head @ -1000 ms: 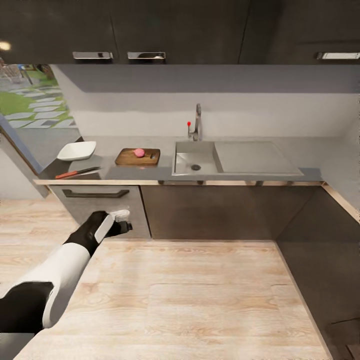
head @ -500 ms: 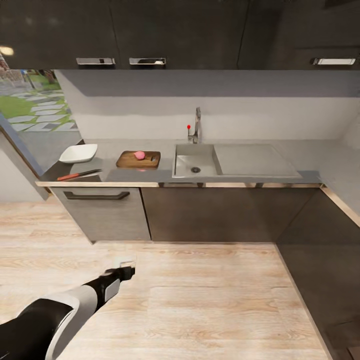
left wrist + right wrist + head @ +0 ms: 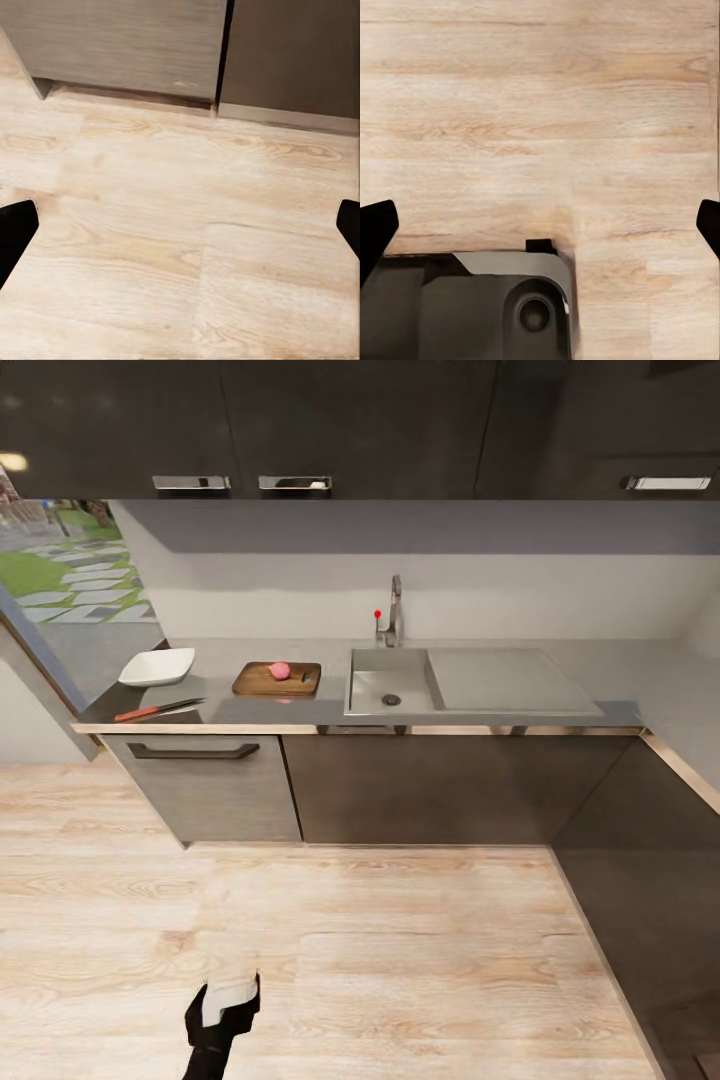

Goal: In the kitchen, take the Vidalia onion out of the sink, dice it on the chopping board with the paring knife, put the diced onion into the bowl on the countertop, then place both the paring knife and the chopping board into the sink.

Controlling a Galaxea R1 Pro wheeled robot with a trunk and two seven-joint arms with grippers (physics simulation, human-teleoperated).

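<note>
The left gripper (image 3: 232,1000) hangs low at the bottom of the head view, its black wrist running off the lower edge, a pale panel on its upper side. In the left wrist view its two dark fingers (image 3: 15,232) sit far apart at opposite edges, nothing between them. The right gripper's fingers (image 3: 376,229) are spread equally wide, above the robot's dark base (image 3: 472,311).

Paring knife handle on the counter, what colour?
Orange-red, with a dark blade; the paring knife shows best in the head view, near the countertop front edge.
</note>
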